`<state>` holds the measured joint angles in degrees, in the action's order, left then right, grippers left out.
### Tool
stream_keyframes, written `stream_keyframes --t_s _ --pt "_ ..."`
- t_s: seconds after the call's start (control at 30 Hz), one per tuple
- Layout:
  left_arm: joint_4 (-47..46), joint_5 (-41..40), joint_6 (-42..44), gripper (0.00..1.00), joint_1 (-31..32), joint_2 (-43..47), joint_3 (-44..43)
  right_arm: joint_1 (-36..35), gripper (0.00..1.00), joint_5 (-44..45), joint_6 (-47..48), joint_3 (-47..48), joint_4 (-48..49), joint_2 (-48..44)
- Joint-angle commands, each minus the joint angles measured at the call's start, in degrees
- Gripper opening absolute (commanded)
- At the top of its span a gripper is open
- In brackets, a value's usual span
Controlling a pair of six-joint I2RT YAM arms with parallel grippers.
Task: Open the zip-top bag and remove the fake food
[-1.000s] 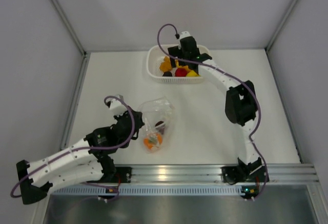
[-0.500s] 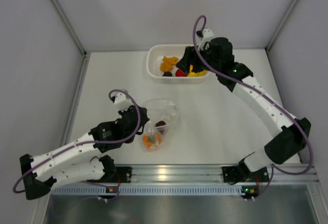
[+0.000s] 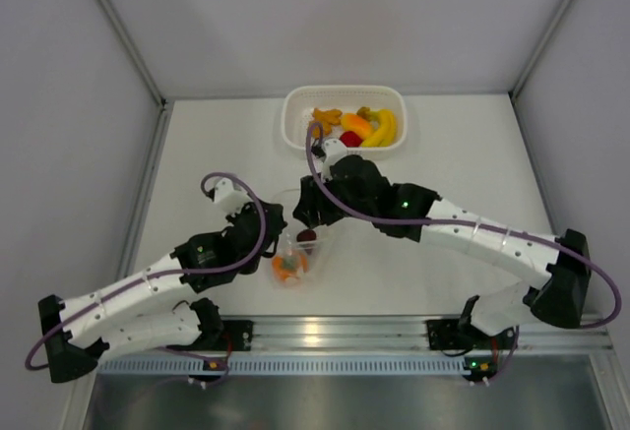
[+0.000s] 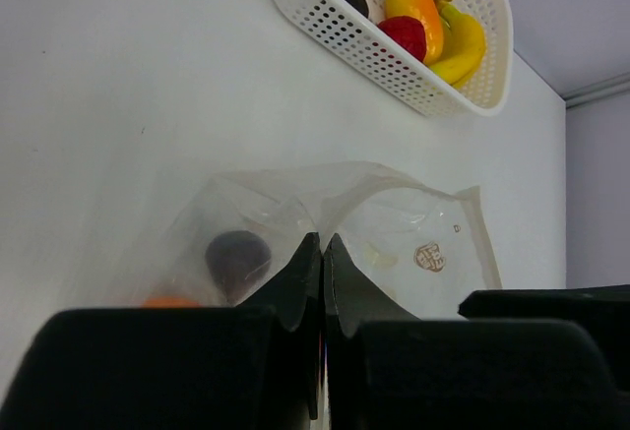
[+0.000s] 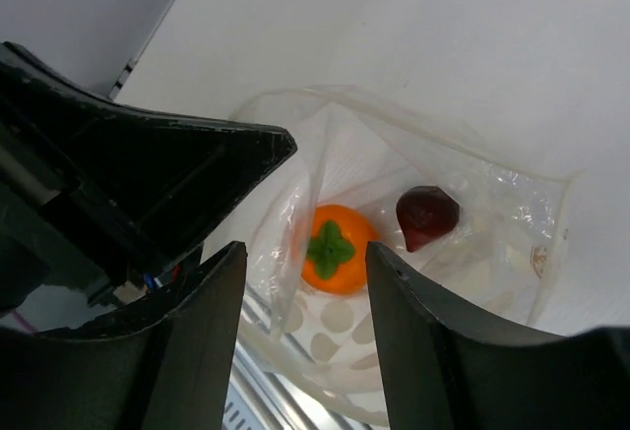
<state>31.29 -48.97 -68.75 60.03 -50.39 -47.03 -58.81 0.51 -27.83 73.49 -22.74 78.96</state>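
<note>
The clear zip-top bag [image 3: 317, 245] lies on the table with its mouth held open. My left gripper [image 3: 277, 225] is shut on the bag's upper edge [image 4: 322, 238]. Inside the bag lie a round orange with a green leaf [image 5: 335, 248] and a dark purple piece [image 5: 426, 215] of the fake food. My right gripper [image 5: 303, 273] hangs open just over the bag's mouth, its fingers on either side of the orange, with a loose flap of bag between them. It holds nothing. In the top view the right gripper [image 3: 304, 217] covers the bag's far end.
The white perforated basket [image 3: 295, 133] stands at the back of the table, holding a yellow banana [image 3: 385, 127], a red fruit [image 3: 347, 139] and orange pieces [image 3: 325, 115]. The metal rail [image 3: 325, 330] runs along the near edge, close in front of the bag.
My right arm has swung from the basket down to the bag's mouth, and its jaws have narrowed. The left gripper has kept its hold on the bag's edge.
</note>
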Motion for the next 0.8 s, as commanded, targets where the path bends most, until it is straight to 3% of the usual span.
stream_keyframes --t_s 0.0,0.47,0.77 --pt "-0.4 -1.6 -3.5 0.0 0.2 0.6 -0.3 -3.3 0.52 13.7 -4.9 0.9 -0.3 4.1" --pt "-0.4 -0.4 -5.9 0.0 0.9 2.1 4.0 -6.8 0.51 29.4 -14.7 1.6 4.4 15.0" --pt "-0.3 1.2 -5.3 0.0 1.0 4.1 7.2 -7.7 0.53 28.1 -16.0 0.2 6.9 23.1"
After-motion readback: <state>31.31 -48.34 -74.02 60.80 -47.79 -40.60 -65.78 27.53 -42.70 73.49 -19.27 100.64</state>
